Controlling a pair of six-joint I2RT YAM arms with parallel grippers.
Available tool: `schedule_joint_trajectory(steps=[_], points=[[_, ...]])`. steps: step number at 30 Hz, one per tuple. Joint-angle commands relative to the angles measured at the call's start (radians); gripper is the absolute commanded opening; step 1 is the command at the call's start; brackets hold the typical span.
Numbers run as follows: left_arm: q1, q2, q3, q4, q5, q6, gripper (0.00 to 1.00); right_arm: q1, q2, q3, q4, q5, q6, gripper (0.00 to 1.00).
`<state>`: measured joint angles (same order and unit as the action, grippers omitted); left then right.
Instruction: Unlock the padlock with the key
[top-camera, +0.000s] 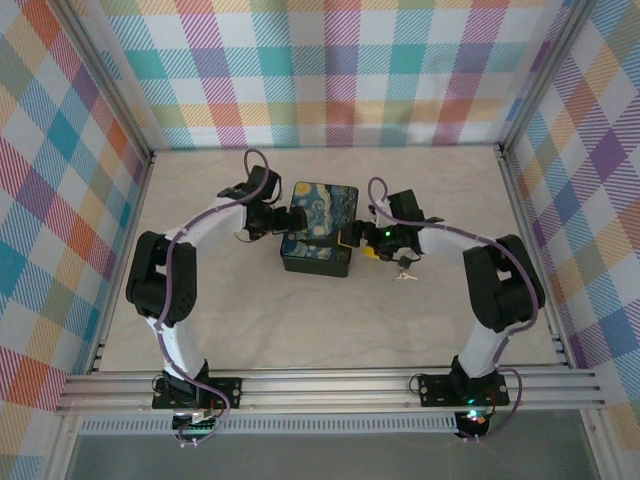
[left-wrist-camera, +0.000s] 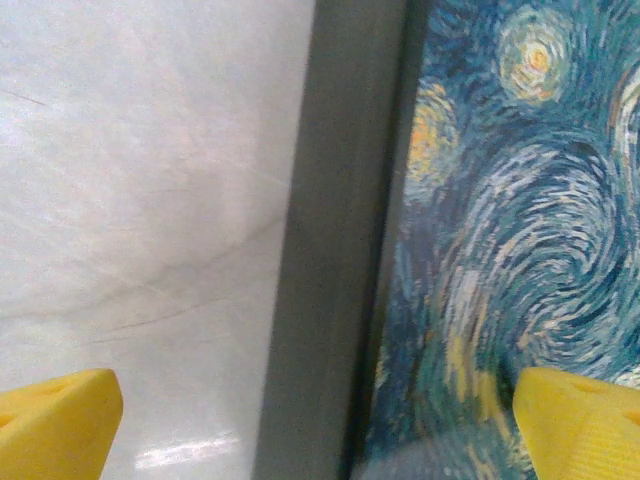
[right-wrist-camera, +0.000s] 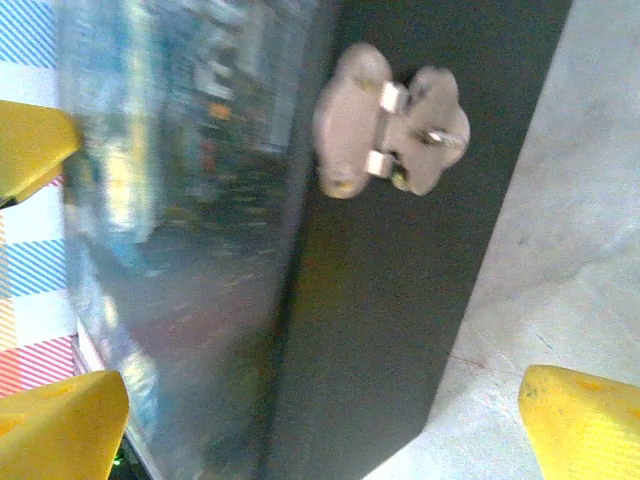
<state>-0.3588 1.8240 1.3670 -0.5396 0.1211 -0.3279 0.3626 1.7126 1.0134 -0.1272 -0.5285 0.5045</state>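
- While both arms bend inward over the table (top-camera: 200, 330), the left gripper (top-camera: 272, 220) stands at one side of the box (top-camera: 316, 264) and the right gripper (top-camera: 368, 246) stands at the opposite side, so the box is between the two tools.
- The left gripper has its jaws wide apart and holds nothing. In its wrist view, one yellow fingertip (left-wrist-camera: 55, 420) hangs over the bare table and the other hangs over the painted lid (left-wrist-camera: 520, 250).
- The dark edge of the box runs straight ahead of the left gripper, between its two fingertips. I cannot tell if any fingertip touches the box.
- The right gripper also has its jaws wide apart and is empty. In its wrist view, one yellow fingertip (right-wrist-camera: 585, 425) is over the table and the other is on the lid's side, with the black wall of the box between them.
- On this black wall, ahead of the right gripper, there is a pale metal clasp (right-wrist-camera: 390, 135) made of two rounded plates, close to the lid's edge. The view here is blurred, so I cannot tell more about it.
- The key (top-camera: 404, 274) lies on the table just beside the right gripper, on the side away from the box and toward the base of the same arm. It is apart from the box and outside the open jaws. It looks like a small pale metal thing, too small to tell its shape.
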Motion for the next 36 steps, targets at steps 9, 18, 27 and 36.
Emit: schedule_joint_trajectory(steps=[9,18,27,36], points=[[0.095,-0.421,-0.487,0.531,-0.468,0.294,1.0,-0.223,-0.43,-0.33,0.236,0.559,-0.349,1.0],[0.214,-0.489,-0.815,0.852,-0.502,0.287,1.0,-0.3,-0.354,-0.434,0.492,0.638,-0.442,1.0],[0.256,-0.409,-0.912,1.147,-0.434,0.327,1.0,-0.341,-0.172,-0.612,0.98,0.582,-0.481,1.0],[0.256,-0.257,-0.956,1.376,-0.321,0.354,1.0,-0.344,-0.171,-0.611,0.984,0.577,-0.48,0.99]])
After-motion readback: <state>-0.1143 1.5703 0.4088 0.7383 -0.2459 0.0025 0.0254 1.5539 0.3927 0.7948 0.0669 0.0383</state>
